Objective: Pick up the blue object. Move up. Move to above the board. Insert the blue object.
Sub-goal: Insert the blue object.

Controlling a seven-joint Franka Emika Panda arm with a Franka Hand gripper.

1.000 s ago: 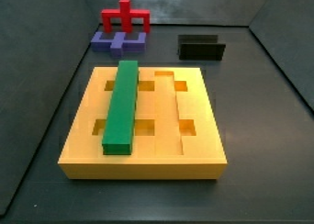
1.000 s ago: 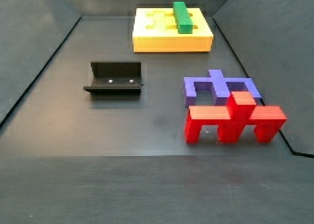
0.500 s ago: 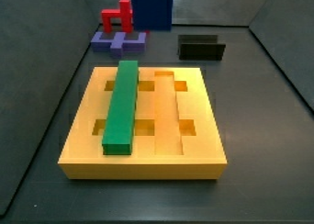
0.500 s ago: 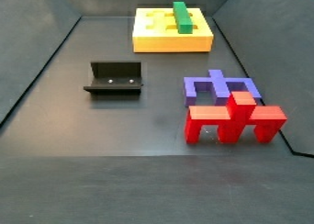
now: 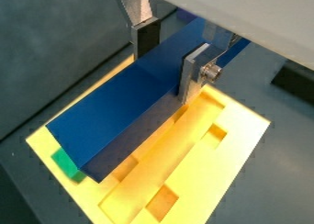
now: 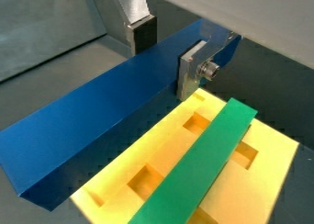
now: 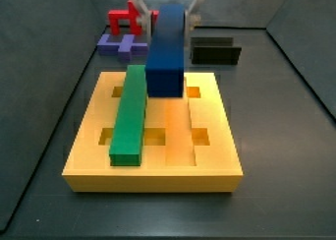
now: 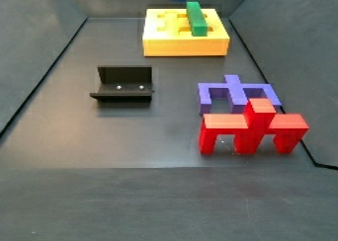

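Note:
My gripper (image 5: 170,58) is shut on the blue object (image 5: 123,113), its silver fingers (image 6: 193,70) clamping the long deep-blue bar across its width near its middle. In a side view the gripper (image 7: 174,8) hangs high at the back, and the blue object (image 7: 165,55) is held about level in it, above the board (image 7: 210,121). The board (image 6: 147,186) is a thick yellow slab with grooves and small holes. A green bar (image 7: 129,111) lies in its left groove, also visible as the green bar (image 6: 203,163) beside the blue object.
The black fixture (image 7: 215,51) stands behind the board on the right, and it shows again as the fixture (image 8: 123,84). A squat purple block (image 7: 126,44) with a red piece (image 7: 125,18) sits behind the board on the left. Dark walls enclose the floor.
The blue object was out of view a second ago, then appeared high at the back. It has since come almost straight down over the board's far part.

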